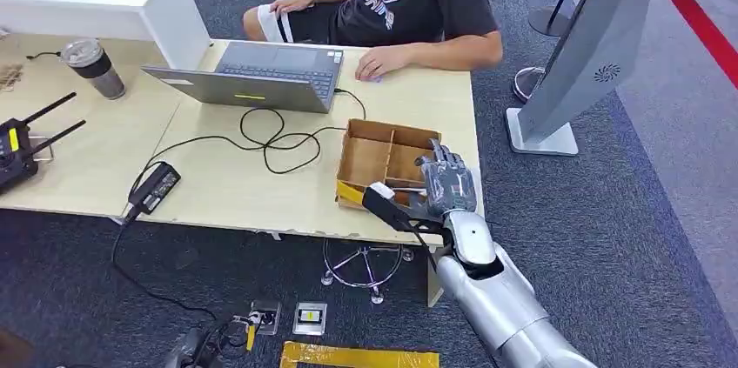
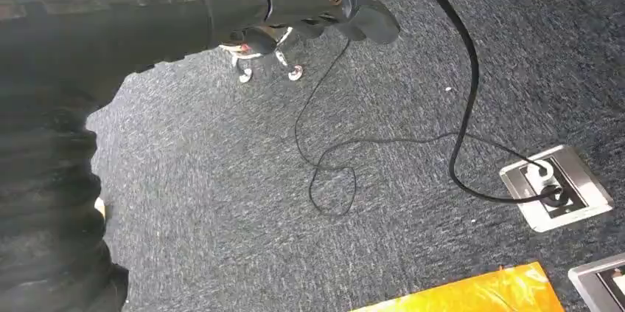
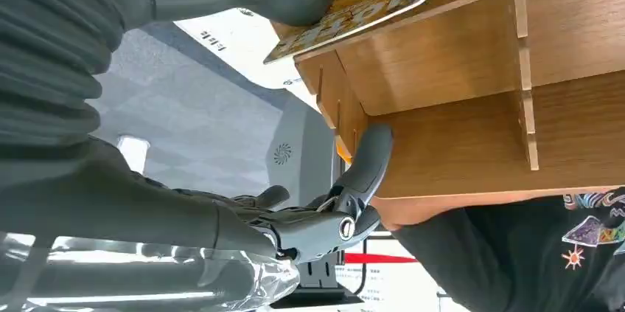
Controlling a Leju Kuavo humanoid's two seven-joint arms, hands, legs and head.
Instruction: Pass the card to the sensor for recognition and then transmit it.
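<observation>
Risk: card (image 3: 354,4) slipping or catching on the wooden box's (image 1: 364,157) divider as it is lifted, since only the thumb is seen bearing on it, near 1 edge. Left hand (image 2: 295,2): hanging over carpet, fingers slightly bent, holding nothing. Card: yellow-patterned, lying at the box's near compartment on the tabletop (image 1: 226,181). Right hand (image 1: 444,185): arm reaching forward over the tabletop edge, thumb pressing the card, fingers extended over the box's rim; full grip cannot be told.
</observation>
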